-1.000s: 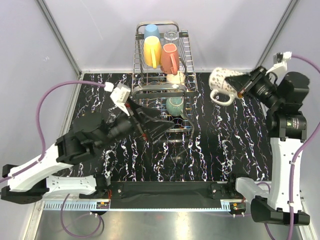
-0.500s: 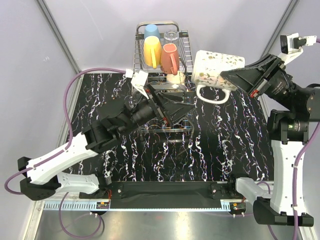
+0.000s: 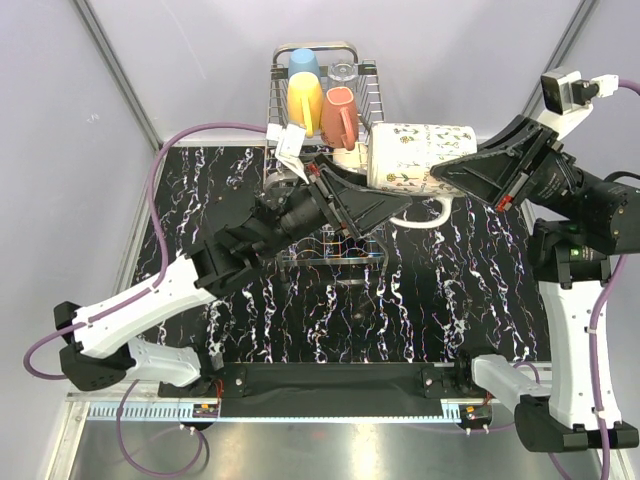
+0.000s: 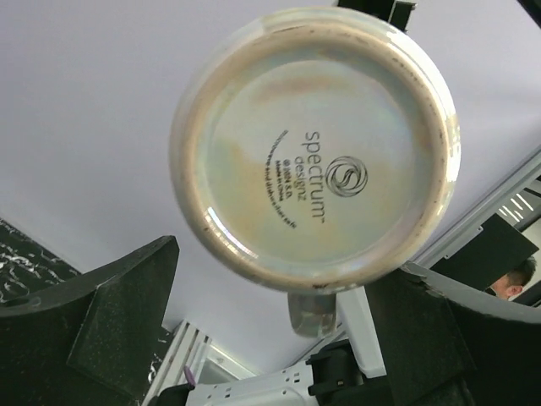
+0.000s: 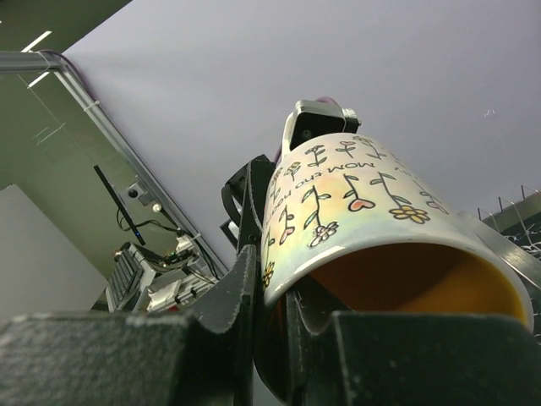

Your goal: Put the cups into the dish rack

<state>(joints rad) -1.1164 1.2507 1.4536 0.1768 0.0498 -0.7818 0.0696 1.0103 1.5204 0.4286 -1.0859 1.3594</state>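
Observation:
My right gripper [image 3: 452,176] is shut on the rim of a white flower-print mug [image 3: 415,153] with an orange inside and holds it on its side in the air, right of the chrome dish rack [image 3: 272,100]. In the right wrist view one finger is inside the mug [image 5: 363,211] and one outside. My left gripper [image 3: 388,203] is open at the mug's base. In the left wrist view the base [image 4: 317,152] fills the space between its spread fingers [image 4: 110,330]. The rack's upper shelf holds a light blue tumbler [image 3: 303,62], a clear glass [image 3: 343,72], a yellow cup [image 3: 305,103], a salmon-pink cup [image 3: 338,115] and a cream cup [image 3: 350,156]. The teal-green cup is hidden.
The black marbled table [image 3: 450,290] spreads below both arms. Grey walls with metal corner posts [image 3: 120,75] stand behind and beside it. A purple cable [image 3: 160,190] loops from the left arm.
My right gripper lifted the mug higher and turned it beside the rack. My left arm rose and reached right until its open jaws came to the mug's base.

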